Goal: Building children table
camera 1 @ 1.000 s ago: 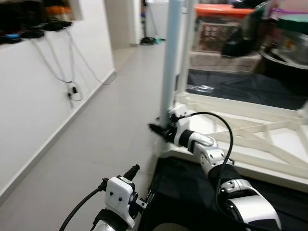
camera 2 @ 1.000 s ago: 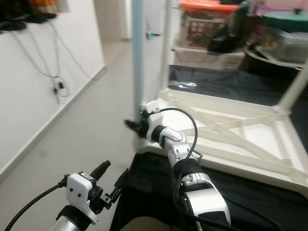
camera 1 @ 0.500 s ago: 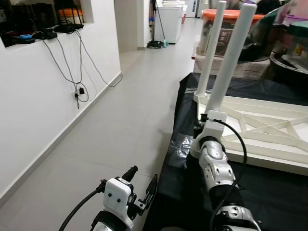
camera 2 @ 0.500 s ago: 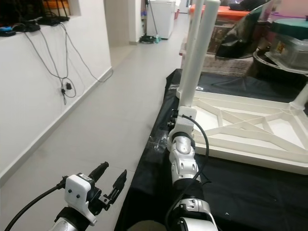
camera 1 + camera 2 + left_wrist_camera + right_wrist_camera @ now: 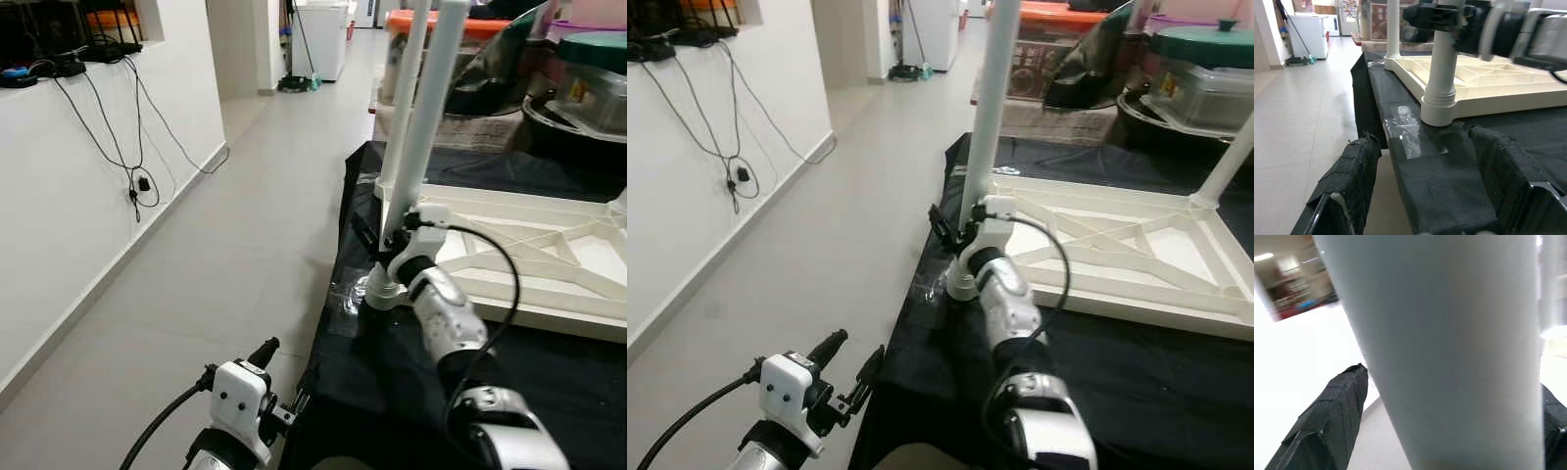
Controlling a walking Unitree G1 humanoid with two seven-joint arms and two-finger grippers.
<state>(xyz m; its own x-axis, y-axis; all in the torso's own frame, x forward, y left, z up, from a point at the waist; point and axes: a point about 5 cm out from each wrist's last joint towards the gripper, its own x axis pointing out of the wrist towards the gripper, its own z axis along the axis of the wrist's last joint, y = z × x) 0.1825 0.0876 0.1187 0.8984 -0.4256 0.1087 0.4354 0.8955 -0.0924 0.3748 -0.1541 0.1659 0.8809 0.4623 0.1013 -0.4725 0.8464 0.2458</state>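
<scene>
Right now the right gripper is grasping the tall white plastic table leg low down, one black finger on each side. That leg stands up at the near corner of the upside-down cream plastic table top, which lies on a black cloth. Down low, the left gripper hangs beside the cloth, fingers apart, holding nothing.

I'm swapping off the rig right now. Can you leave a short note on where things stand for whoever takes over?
Right end effector: fingers around the near white table leg, low down by its base. Whether it clamps or only straddles the leg, cannot tell.
Left end effector: idle, low beside the black-covered surface, holding nothing.
Upturned white tabletop lies on the black cover.
Done: legs stand upright in its corners.
Left: check the near leg is seated, then release.
</scene>
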